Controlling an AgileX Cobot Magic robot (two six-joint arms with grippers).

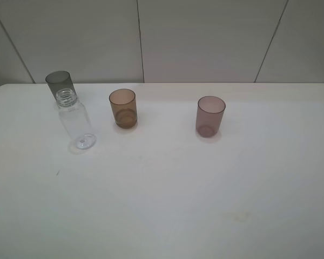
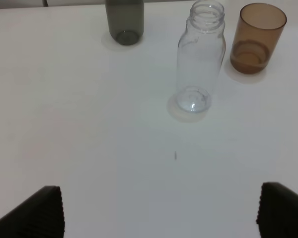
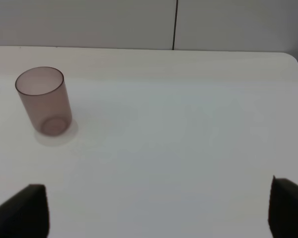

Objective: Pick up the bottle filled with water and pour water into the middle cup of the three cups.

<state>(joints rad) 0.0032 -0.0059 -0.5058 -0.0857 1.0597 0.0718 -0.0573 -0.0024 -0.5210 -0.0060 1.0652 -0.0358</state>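
— Bottle [image 1: 75, 120] first: where does it stand?
— Upright on the white table [image 1: 167, 194], toward the left of the high view, clear and capless, its threaded neck open. Nothing touches it.
— And the three cups?
— The smoky grey cup [image 1: 61, 84] is just behind the bottle, partly overlapped by its neck from above. The middle cup [image 1: 123, 108], amber-brown, stands upright near the bottle's right, apart from it. The mauve-purple cup [image 1: 210, 116] sits well apart, further right. All three are upright.
— What about the left gripper [image 2: 159, 210]?
— Its two dark fingers [image 2: 37, 213] show at the edge of the left wrist view, spread wide, holding nothing, with the bottle ahead and well apart.
— The right gripper [image 3: 159, 208]?
— Likewise spread wide and empty; the mauve-purple cup lies ahead of it, off to one side.
— Any marks on the table?
— A small dark speck [image 2: 175, 155] near the bottle.
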